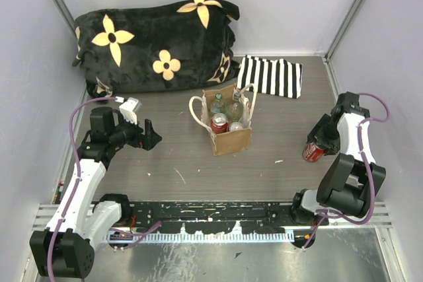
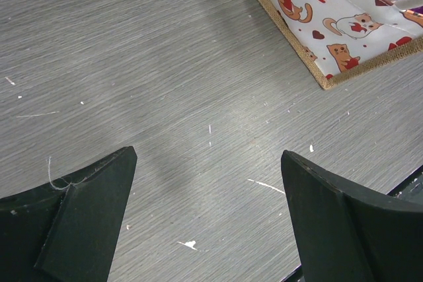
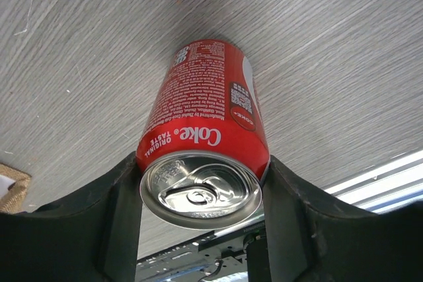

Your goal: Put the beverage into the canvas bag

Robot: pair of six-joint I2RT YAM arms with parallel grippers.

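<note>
The canvas bag (image 1: pixel 230 138) stands upright mid-table, tan with cream handles. Inside it are two bottles (image 1: pixel 226 105) and a red can (image 1: pixel 219 123). Its corner with cat-print lining shows in the left wrist view (image 2: pixel 330 31). A red Coke can (image 1: pixel 314 152) is at the right side of the table, tilted. My right gripper (image 1: pixel 322 139) is shut on it; in the right wrist view both fingers (image 3: pixel 122 216) press the can (image 3: pixel 205 117) near its top, and its far end is at the table surface. My left gripper (image 1: pixel 153 138) is open and empty left of the bag, over bare table (image 2: pixel 208 209).
A black cushion with yellow flowers (image 1: pixel 155 44) lies at the back left. A flat black-and-white striped fabric (image 1: pixel 271 76) lies behind the bag to the right. A metal rail (image 1: pixel 218 219) runs along the near edge. Grey walls enclose the sides.
</note>
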